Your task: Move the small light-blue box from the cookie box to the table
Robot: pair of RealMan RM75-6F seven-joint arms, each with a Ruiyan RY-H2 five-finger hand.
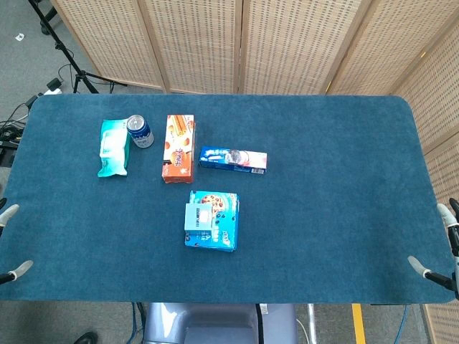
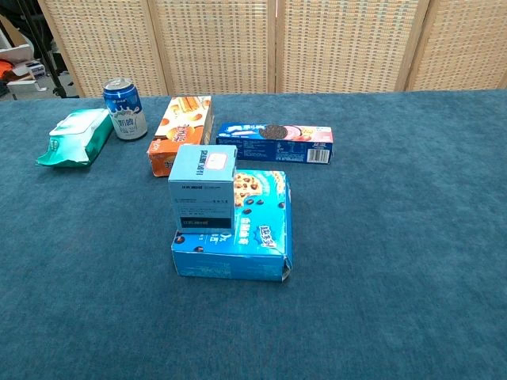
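The small light-blue box (image 1: 201, 216) (image 2: 203, 188) stands on the left part of the blue cookie box (image 1: 222, 221) (image 2: 257, 229), near the middle of the table. My left hand (image 1: 18, 271) shows only as fingertips at the table's left front edge, far from both boxes. At the right front edge my right hand (image 1: 434, 275) also shows only its fingertips. Both hands have their fingers apart and hold nothing. Neither hand appears in the chest view.
On the blue table cloth (image 1: 330, 179) behind the cookie box lie an orange biscuit box (image 1: 178, 147) (image 2: 181, 133), a flat blue Oreo box (image 1: 233, 159) (image 2: 276, 142), a blue can (image 1: 140, 131) (image 2: 125, 108) and a green wipes pack (image 1: 114, 147) (image 2: 75, 136). Wicker screens stand behind the table.
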